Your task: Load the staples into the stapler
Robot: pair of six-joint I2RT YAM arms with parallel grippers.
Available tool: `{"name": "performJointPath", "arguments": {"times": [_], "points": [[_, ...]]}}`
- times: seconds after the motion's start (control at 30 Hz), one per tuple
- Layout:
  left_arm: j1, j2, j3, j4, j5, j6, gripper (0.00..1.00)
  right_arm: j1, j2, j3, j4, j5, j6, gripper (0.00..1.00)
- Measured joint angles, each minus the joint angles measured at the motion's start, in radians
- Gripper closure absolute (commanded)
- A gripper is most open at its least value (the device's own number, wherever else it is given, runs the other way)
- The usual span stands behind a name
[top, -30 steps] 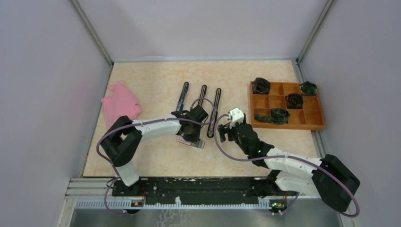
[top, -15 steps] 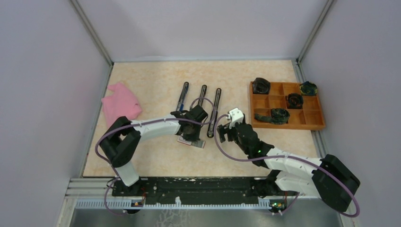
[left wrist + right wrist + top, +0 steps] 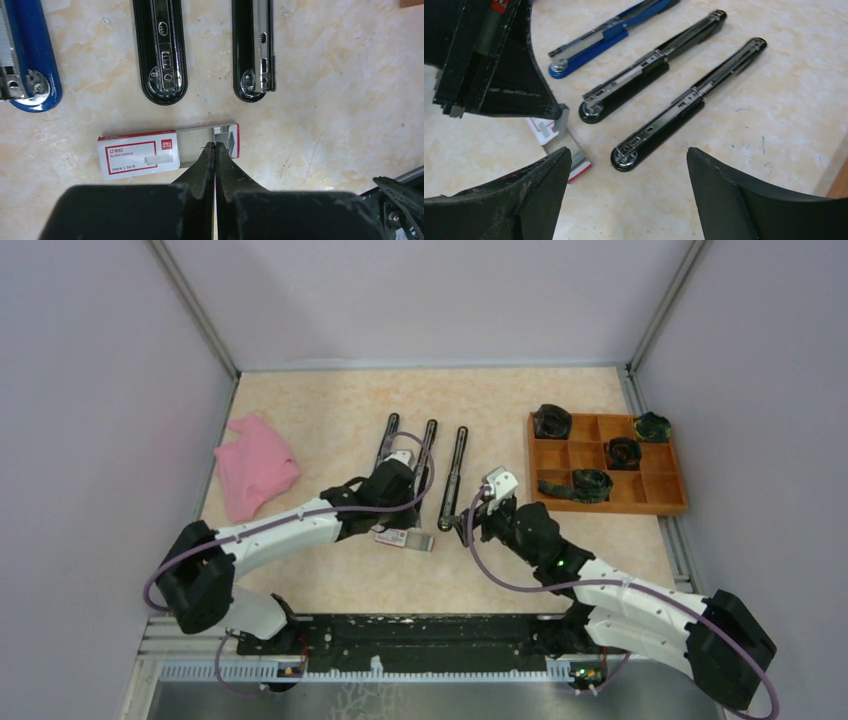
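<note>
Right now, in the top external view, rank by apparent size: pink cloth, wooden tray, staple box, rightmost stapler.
1. wooden tray
2. pink cloth
3. rightmost stapler, long but thin
4. staple box, clearly smallest

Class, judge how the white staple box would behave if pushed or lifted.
The staple box lies flat and low on the table, so it would probably slide, not tip or roll. One end looks open with grey staples showing, so tilting it might spill them.
</note>
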State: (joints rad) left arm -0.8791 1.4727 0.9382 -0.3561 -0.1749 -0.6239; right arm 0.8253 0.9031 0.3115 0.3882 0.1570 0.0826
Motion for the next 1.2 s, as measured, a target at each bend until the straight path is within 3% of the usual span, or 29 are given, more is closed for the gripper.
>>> {"name": "performJointPath", "arguments": {"times": [0.3, 0.53, 0.97, 1.2], "points": [[0.029, -0.292, -0.197, 0.250, -0.024, 0.046, 1.00, -0.161, -0.011, 0.111, -0.053, -0.365, 0.065, 0.15], [0.058, -0.367, -0.251, 0.394, -0.007, 0.104, 1.00, -0.174, 0.054, 0.182, -0.053, -0.564, 0.071, 0.16], [0.146, -0.494, -0.381, 0.654, 0.215, 0.227, 1.00, -0.306, 0.235, 0.411, -0.117, -0.980, 0.014, 0.21], [0.149, -0.537, -0.394, 0.742, 0.329, 0.261, 1.00, -0.307, 0.316, 0.518, -0.195, -1.103, -0.045, 0.23]]}}
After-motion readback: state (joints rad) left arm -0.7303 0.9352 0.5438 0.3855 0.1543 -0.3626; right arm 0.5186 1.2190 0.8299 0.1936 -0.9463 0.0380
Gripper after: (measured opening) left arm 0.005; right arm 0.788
